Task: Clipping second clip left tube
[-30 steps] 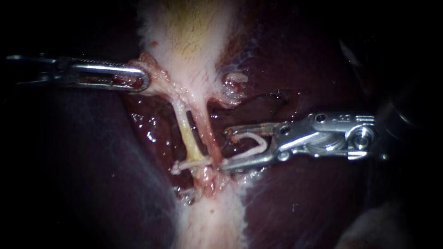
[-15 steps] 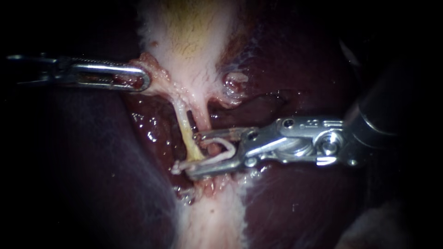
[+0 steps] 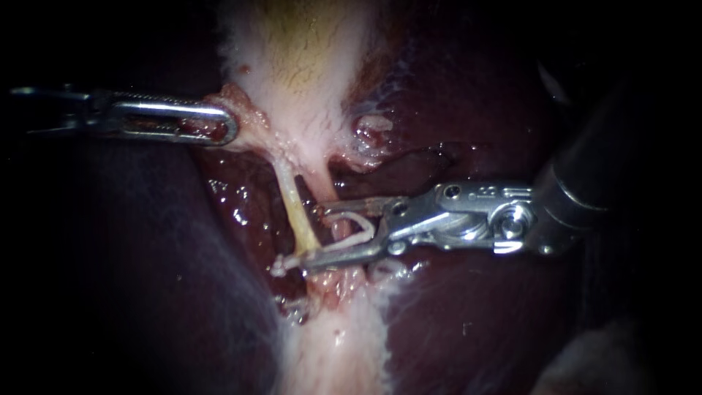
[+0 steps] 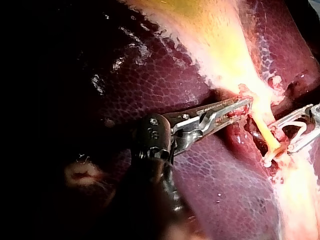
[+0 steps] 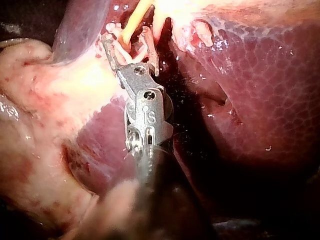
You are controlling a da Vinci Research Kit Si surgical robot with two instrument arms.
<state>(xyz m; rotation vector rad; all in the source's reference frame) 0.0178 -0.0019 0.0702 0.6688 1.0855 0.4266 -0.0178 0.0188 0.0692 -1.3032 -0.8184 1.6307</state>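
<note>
Left tube (image 3: 296, 208): endoscope view, between your right instrument's (image 3: 309, 237) parted jaws gripping an open clip (image 3: 360, 222), your left instrument (image 3: 228, 126) clamped on the gallbladder (image 3: 300, 66); left wrist view, same clamp; right wrist view, tube between those jaws.

The left instrument (image 3: 228, 129) and the right instrument (image 3: 313, 235) are bright polished metal. The liver (image 3: 475, 110) is wet and glossy (finely mottled up close). The gallbladder (image 3: 307, 66) is pale, matt and fuzzy-edged. The clip (image 3: 365, 223) looks like smooth white plastic. The left tube (image 3: 296, 212) is slick.
</note>
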